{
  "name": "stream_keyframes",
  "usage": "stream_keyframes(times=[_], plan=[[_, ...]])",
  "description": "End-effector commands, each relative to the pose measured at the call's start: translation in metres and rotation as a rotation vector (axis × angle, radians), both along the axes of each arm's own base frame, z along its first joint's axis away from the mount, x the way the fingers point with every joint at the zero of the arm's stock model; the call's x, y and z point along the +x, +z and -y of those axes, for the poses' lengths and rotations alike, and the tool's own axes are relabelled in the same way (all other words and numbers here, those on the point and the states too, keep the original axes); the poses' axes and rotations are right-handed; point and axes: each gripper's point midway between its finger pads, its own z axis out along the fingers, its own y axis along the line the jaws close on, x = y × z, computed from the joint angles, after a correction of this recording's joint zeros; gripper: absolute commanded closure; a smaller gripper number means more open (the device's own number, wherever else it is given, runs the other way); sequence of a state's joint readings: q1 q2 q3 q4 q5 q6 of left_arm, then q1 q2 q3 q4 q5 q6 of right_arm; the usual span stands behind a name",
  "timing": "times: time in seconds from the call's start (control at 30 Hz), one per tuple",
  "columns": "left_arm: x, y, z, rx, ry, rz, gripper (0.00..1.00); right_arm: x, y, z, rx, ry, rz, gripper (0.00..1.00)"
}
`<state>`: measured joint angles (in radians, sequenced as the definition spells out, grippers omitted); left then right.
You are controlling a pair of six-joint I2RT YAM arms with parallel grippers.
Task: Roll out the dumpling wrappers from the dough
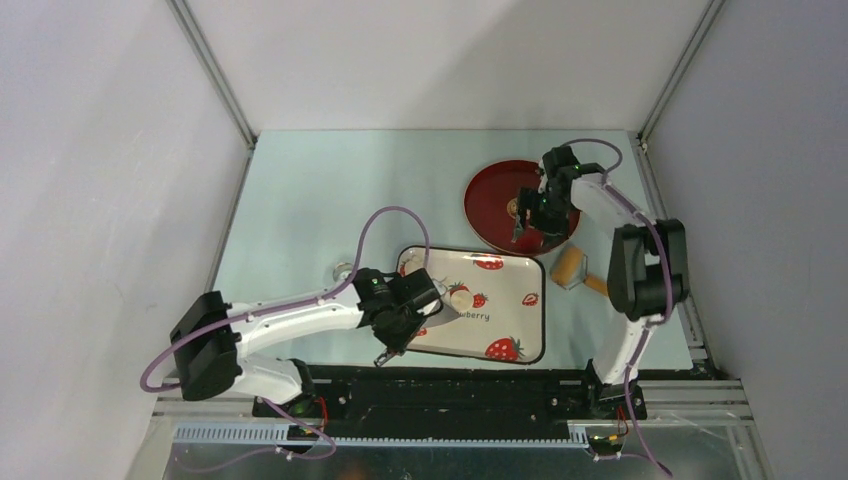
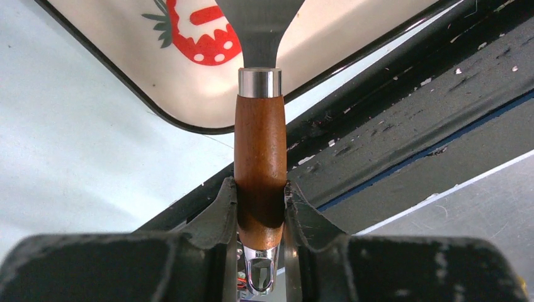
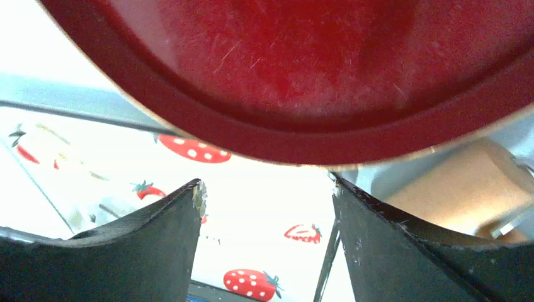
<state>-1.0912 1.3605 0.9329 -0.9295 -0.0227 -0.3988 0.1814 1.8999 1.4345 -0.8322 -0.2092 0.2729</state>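
Note:
My left gripper (image 1: 408,316) is shut on the brown wooden handle (image 2: 259,151) of a metal scraper. Its grey blade (image 2: 258,22) reaches over the strawberry-print tray (image 1: 520,330) at the near left corner (image 2: 189,107). My right gripper (image 1: 527,222) hangs open and empty just over the near rim of the red plate (image 1: 490,190). That rim (image 3: 277,141) fills the top of the right wrist view above my gripper (image 3: 266,187). A small pale spot (image 1: 513,207) lies on the plate beside the gripper; I cannot tell if it is a wrapper. A pale dough lump shows on the tray, just right of my left gripper.
A wooden roller (image 1: 570,268) lies between tray and plate on the right, and shows in the right wrist view (image 3: 466,189). A small shiny ring (image 1: 342,270) sits on the table left of the tray. The black base rail (image 2: 409,100) runs along the near edge.

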Motion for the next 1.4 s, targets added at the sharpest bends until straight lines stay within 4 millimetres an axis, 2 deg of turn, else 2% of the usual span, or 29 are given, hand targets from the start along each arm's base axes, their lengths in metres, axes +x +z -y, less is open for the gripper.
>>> stream_keyframes(times=[0.0,0.07,0.17,0.23,0.27,0.33,0.37,0.5,0.7,0.87,1.0,1.13,1.23,1.37], plan=[[0.001,0.007,0.001,-0.028,-0.031,0.033,1.00,-0.012,0.052,0.009,-0.001,-0.042,0.113,0.20],[0.000,0.007,0.001,-0.027,-0.036,0.030,1.00,-0.027,0.057,0.010,0.031,-0.051,0.109,0.19],[0.000,0.008,0.002,-0.029,-0.047,0.032,1.00,-0.051,0.052,0.012,0.070,-0.071,0.070,0.22],[-0.001,0.009,0.002,-0.033,-0.053,0.030,1.00,-0.076,0.044,0.015,0.097,-0.090,0.032,0.29],[-0.002,0.009,0.003,-0.037,-0.055,0.027,1.00,-0.082,0.042,0.017,0.115,-0.108,0.015,0.38],[-0.004,0.009,0.003,-0.039,-0.057,0.018,1.00,-0.100,0.035,0.017,0.142,-0.119,-0.018,0.46],[-0.005,0.009,0.003,-0.038,-0.061,0.014,1.00,-0.111,0.028,0.019,0.141,-0.127,-0.042,0.47],[-0.008,0.003,0.000,-0.011,-0.060,0.000,1.00,-0.134,0.006,0.020,0.169,-0.155,-0.111,0.50],[-0.012,0.000,0.000,-0.004,-0.065,-0.021,1.00,-0.145,-0.027,0.020,0.168,-0.175,-0.191,0.50],[-0.014,-0.007,0.001,0.022,-0.071,-0.051,1.00,-0.143,-0.043,0.017,0.188,-0.170,-0.214,0.52],[-0.013,-0.012,0.001,0.042,-0.077,-0.055,1.00,-0.139,-0.051,0.018,0.184,-0.169,-0.221,0.58],[-0.011,-0.015,0.002,0.059,-0.083,-0.057,1.00,-0.137,-0.057,0.019,0.200,-0.164,-0.227,0.70],[-0.011,-0.018,0.003,0.069,-0.086,-0.062,1.00,-0.136,-0.056,0.019,0.203,-0.160,-0.221,0.85],[-0.010,-0.020,0.005,0.079,-0.094,-0.070,1.00,-0.137,-0.054,0.016,0.219,-0.152,-0.222,0.97]])
